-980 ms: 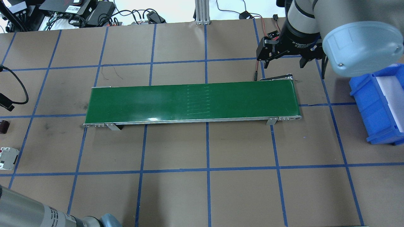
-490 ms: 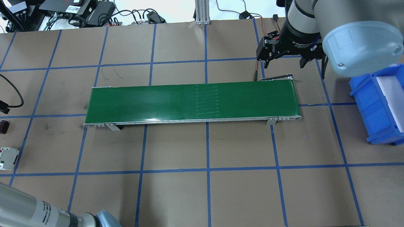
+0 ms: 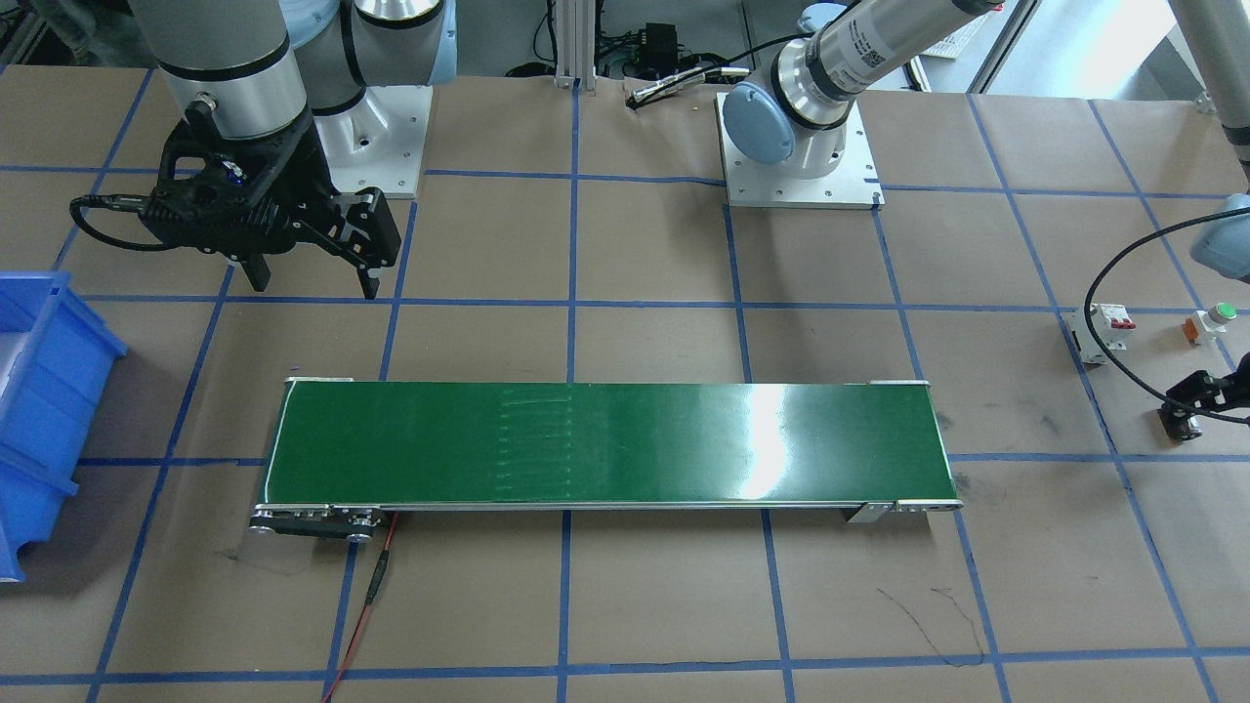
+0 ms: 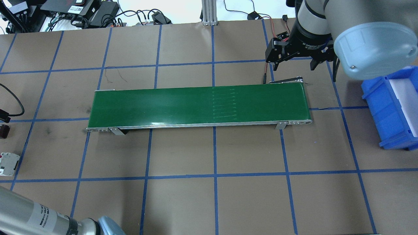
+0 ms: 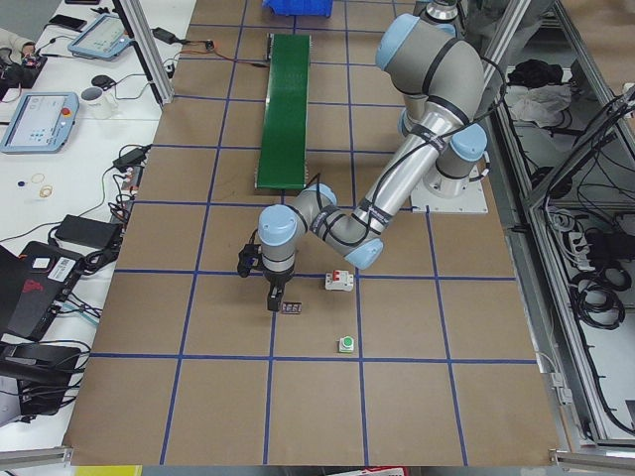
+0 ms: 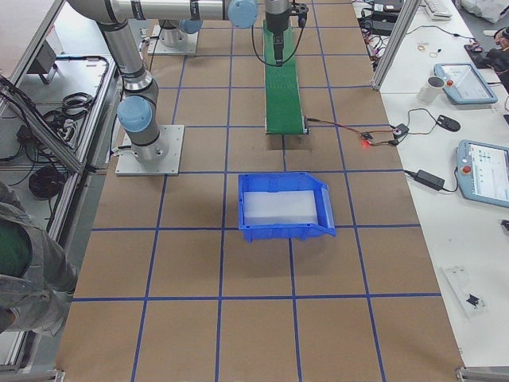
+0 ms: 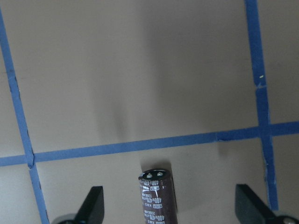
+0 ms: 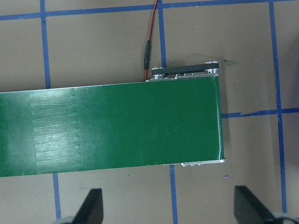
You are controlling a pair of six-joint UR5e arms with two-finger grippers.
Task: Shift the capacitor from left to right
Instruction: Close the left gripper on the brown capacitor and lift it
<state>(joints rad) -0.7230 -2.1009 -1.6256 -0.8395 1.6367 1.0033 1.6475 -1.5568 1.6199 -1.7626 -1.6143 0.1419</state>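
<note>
The capacitor [image 7: 156, 198], a dark maroon cylinder with white print, lies on the brown paper on the table's left side. In the left wrist view it sits between the open fingers of my left gripper [image 7: 172, 206], slightly left of centre, and nothing touches it. It also shows at the overhead view's left edge [image 4: 3, 130] and in the exterior left view [image 5: 291, 308], beside the left gripper [image 5: 273, 290]. My right gripper [image 4: 295, 67] is open and empty, hovering over the right end of the green conveyor belt [image 4: 163, 104].
A white breaker with red switches [image 5: 340, 282] and a green-topped push button [image 5: 346, 344] lie close to the capacitor. A blue bin [image 4: 388, 111] stands past the belt's right end. A red wire [image 8: 148, 51] runs from the belt's motor end.
The belt's seam marks have shifted to the right, so the belt is running. My left arm has moved a little over the capacitor. The right gripper has not moved.
</note>
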